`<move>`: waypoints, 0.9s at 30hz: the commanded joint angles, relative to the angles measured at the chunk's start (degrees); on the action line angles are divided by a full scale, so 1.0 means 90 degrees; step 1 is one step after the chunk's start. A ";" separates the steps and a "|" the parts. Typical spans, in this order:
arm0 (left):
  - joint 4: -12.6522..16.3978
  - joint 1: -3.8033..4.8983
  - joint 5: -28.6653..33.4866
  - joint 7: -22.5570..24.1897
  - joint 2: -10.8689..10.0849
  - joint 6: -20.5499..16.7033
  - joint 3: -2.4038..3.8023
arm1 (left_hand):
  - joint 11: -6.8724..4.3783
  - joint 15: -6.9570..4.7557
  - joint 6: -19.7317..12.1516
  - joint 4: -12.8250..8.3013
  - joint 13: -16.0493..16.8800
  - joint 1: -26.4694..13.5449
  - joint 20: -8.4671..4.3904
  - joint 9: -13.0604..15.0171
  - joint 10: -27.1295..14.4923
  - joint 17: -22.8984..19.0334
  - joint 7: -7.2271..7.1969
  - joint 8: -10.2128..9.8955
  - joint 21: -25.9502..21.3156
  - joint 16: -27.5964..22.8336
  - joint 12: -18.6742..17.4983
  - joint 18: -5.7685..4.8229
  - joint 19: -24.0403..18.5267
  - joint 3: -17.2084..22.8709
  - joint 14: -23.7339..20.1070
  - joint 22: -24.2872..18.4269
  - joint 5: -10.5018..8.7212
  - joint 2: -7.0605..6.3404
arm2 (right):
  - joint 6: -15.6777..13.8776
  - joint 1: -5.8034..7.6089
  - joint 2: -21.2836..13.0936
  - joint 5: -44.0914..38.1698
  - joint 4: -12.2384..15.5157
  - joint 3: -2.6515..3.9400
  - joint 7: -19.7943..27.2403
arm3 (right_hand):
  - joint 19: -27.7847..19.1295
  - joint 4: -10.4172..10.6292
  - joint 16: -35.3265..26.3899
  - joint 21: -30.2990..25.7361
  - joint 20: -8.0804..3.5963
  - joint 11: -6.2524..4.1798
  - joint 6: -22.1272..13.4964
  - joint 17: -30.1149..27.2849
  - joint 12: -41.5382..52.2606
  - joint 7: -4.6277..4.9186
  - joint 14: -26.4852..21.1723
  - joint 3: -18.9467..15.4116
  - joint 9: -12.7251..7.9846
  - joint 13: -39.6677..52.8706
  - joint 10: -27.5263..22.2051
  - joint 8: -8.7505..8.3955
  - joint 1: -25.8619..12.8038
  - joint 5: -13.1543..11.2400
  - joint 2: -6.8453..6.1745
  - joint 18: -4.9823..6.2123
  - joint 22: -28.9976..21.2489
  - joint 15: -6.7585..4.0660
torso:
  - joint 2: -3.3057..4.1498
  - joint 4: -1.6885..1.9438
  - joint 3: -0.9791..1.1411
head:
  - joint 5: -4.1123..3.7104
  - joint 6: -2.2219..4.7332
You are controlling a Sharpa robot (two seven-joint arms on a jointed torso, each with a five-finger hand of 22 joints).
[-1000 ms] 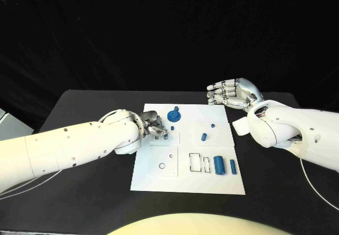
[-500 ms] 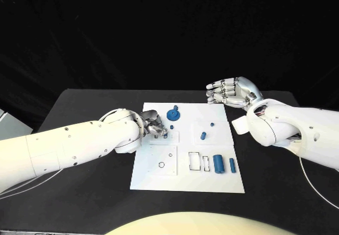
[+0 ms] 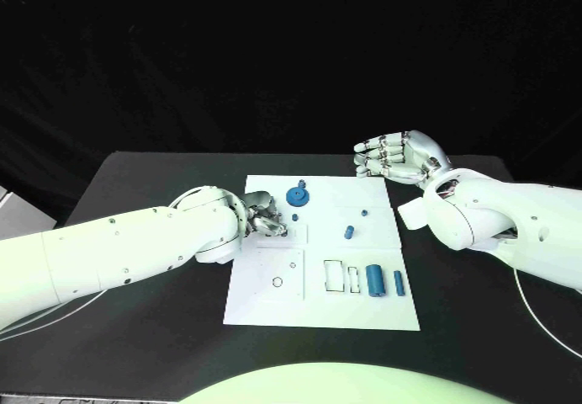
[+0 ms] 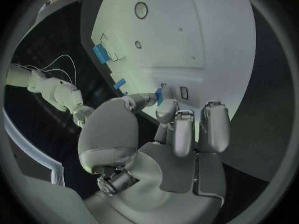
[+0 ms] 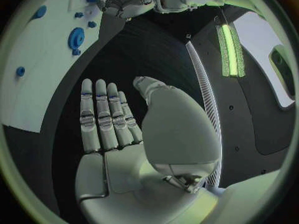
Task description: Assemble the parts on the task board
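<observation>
Left hand barely shifted; several blue cylinders on task board.

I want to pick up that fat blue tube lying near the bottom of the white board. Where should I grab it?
Probably around the middle of the fat tube, pinching its two long sides from above. It lies flat on the board, so its long sides are open. A thin tube lies close beside it, so keep your fingers narrow on that side.
</observation>
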 commanded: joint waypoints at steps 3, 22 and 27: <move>0.0007 -0.0021 0.0097 -0.0043 -0.0016 0.0206 -0.0011 | -0.0014 -0.0035 0.0027 -0.1146 0.0016 0.0062 -0.0001 0.0001 0.0051 0.1602 -0.0026 0.0030 0.0026 0.0037 0.0027 -0.0039 0.0054 0.1183 0.0652 0.0003 0.0038 -0.0035 | 0.0093 -0.0005 -0.0001 -0.0052 0.0007 0.0001 0.0057 | -0.0012 -0.0010 -0.0026 -0.0014 0.0017 0.0011 0.0035 -0.0006 -0.0043 0.0066 -0.0005 -0.0030 -0.0007 -0.0002 0.0031 -0.0021 -0.0055 0.0039 0.0002 0.0092 -0.0006 0.0047 | 0.0001 0.0002 0.0002 | -0.0007 -0.0004; -0.0007 -0.0020 0.0359 0.0073 -0.0096 -0.0279 -0.0003 | -0.0021 -0.0040 0.0056 -0.1151 0.0042 0.0078 -0.0006 -0.0008 0.0076 0.1616 -0.0034 0.0021 0.0026 0.0044 0.0039 -0.0038 0.0052 0.1198 0.0657 0.0000 0.0070 -0.0061 | 0.0085 -0.0011 0.0004 -0.0052 0.0003 0.0000 0.0067 | -0.0011 -0.0009 -0.0036 -0.0011 0.0018 0.0010 0.0039 -0.0014 -0.0048 0.0064 0.0003 -0.0032 -0.0008 -0.0002 0.0036 -0.0024 -0.0062 0.0042 0.0005 0.0093 -0.0028 0.0047 | 0.0002 -0.0004 0.0004 | -0.0015 -0.0012; 0.0012 -0.0019 0.0585 0.0187 -0.0098 -0.0241 0.0012 | -0.0023 -0.0043 0.0066 -0.1151 0.0031 0.0087 -0.0008 -0.0014 0.0076 0.1619 -0.0036 0.0015 0.0028 0.0046 0.0030 -0.0039 0.0055 0.1209 0.0658 0.0005 0.0080 -0.0065 | 0.0087 -0.0017 0.0009 -0.0053 -0.0005 0.0000 0.0068 | -0.0011 -0.0009 -0.0036 -0.0011 0.0018 0.0010 0.0039 -0.0014 -0.0048 0.0064 0.0003 -0.0032 -0.0008 -0.0002 0.0036 -0.0024 -0.0062 0.0042 0.0005 0.0093 -0.0028 0.0047 | 0.0007 -0.0002 0.0001 | -0.0025 -0.0007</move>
